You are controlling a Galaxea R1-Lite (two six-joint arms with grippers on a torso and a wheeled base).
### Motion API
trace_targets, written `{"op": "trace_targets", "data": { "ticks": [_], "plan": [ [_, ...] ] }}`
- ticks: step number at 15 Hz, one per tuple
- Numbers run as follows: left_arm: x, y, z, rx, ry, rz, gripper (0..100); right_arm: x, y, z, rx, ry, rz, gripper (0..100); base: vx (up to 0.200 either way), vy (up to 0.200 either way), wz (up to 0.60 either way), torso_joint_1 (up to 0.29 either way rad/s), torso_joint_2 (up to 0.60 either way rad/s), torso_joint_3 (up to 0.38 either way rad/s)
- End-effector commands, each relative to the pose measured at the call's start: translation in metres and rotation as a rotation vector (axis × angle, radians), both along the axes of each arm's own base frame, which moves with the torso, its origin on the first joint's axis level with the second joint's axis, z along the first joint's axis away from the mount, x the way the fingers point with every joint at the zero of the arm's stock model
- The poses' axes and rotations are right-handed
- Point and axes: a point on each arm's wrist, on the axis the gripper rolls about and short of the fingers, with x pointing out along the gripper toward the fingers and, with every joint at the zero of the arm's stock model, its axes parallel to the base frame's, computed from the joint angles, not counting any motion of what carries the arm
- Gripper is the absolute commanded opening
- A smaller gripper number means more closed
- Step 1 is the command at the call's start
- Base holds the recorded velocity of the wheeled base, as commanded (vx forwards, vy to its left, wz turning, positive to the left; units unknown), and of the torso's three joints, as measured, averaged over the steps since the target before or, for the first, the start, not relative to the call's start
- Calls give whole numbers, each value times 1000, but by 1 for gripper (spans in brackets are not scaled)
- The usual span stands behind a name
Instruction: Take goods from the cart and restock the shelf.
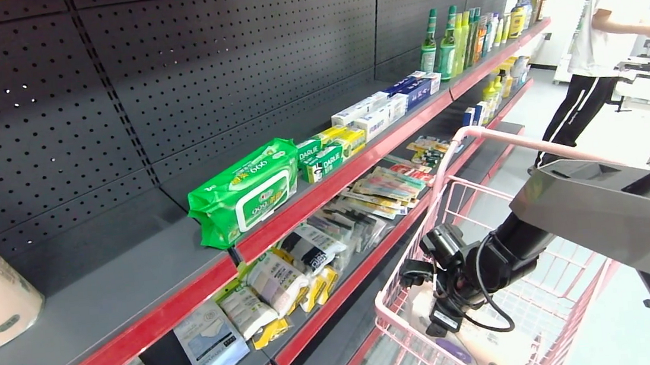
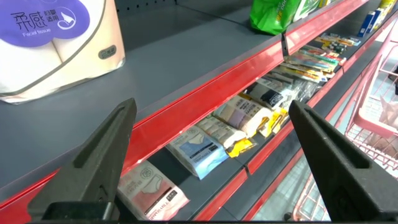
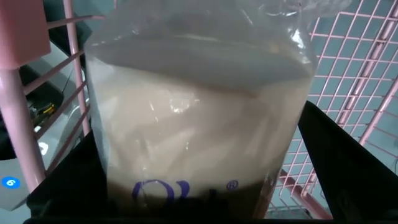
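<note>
Right wrist view: bracketing toilet-paper pack [image 3: 193, 81] in pink cart [image 3: 25, 143] with right gripper [image 3: 199, 143], clenched or released cannot tell; risking slick wrap slipping or snagging cart wires. Holding left fingers [image 2: 99, 162] released near shelf [image 2: 186, 68].

1. The left gripper [image 2: 211, 109] is hovering level, its two dark fingers [image 2: 99, 155] spreading wide apart.
2. The right arm [image 1: 511, 254] is angling down and forward from the robot's right side, wrist bending downward.
3. The right gripper [image 3: 199, 149] is straddling a pack [image 3: 199, 87], one finger on each side.
</note>
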Motion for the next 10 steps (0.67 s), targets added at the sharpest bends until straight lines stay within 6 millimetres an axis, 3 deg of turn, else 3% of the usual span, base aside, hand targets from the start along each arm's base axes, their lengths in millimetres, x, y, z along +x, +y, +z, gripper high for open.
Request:
{"op": "trace_targets", "data": {
  "ticks": [1,7,8,10],
  "plan": [
    [0,0,0,-2,2,0,100,1,1,1,-8,-4,-1,100,0,0,0,0,0,0],
    [0,0,0,-3,0,-2,100,3,2,-3,-19,-10,-5,100,0,0,0,0,0,0],
    [0,0,0,-3,2,-2,100,3,2,-7,-18,-2,-15,0,0,0,0,0,0,0],
    [0,0,0,-3,2,-2,100,3,2,-8,-15,-1,-27,0,0,0,0,0,0,0]
  ]
}}
